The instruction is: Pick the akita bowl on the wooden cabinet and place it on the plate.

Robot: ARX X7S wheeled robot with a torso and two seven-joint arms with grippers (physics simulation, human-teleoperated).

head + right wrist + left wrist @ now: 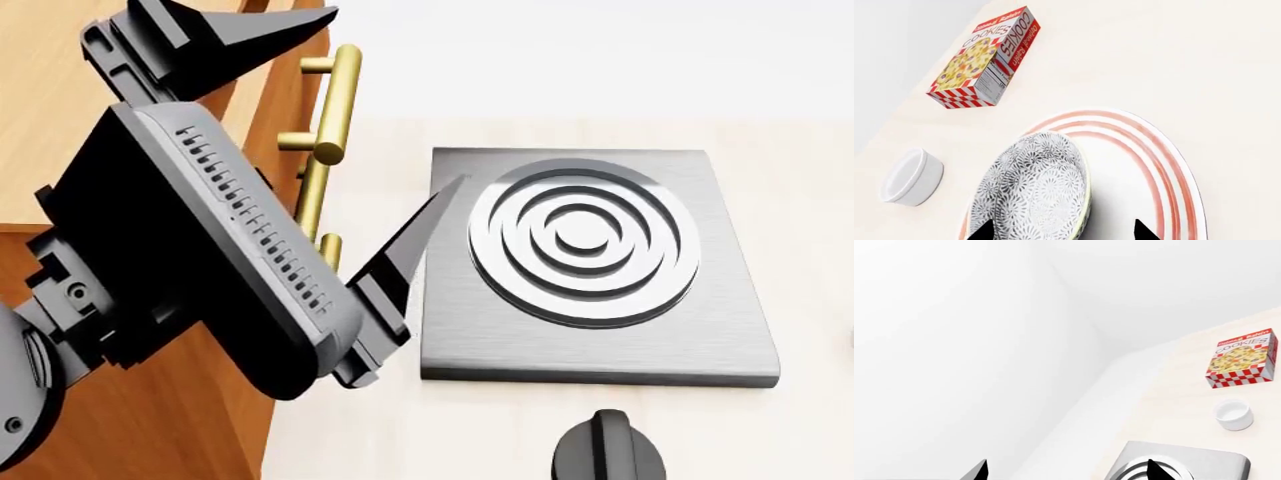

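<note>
In the right wrist view the akita bowl (1034, 190), white with a dense grey-black pattern, rests on the plate (1167, 175), a white plate with red rings. My right gripper (1062, 231) is open. One black tip lies over the bowl's patterned side and the other stands clear of its rim over bare plate. The wooden cabinet (54, 130) with brass bar handles (334, 100) fills the left of the head view. My left gripper (396, 96) hangs open and empty in front of it, beside the stove. In the left wrist view its tips (1067, 472) are wide apart.
A grey square stove (587, 340) with a ringed burner lies on the pale counter, with its black knob near its front edge. A red cookie box (984, 57) and a small white cup (911, 177) stand beside the plate.
</note>
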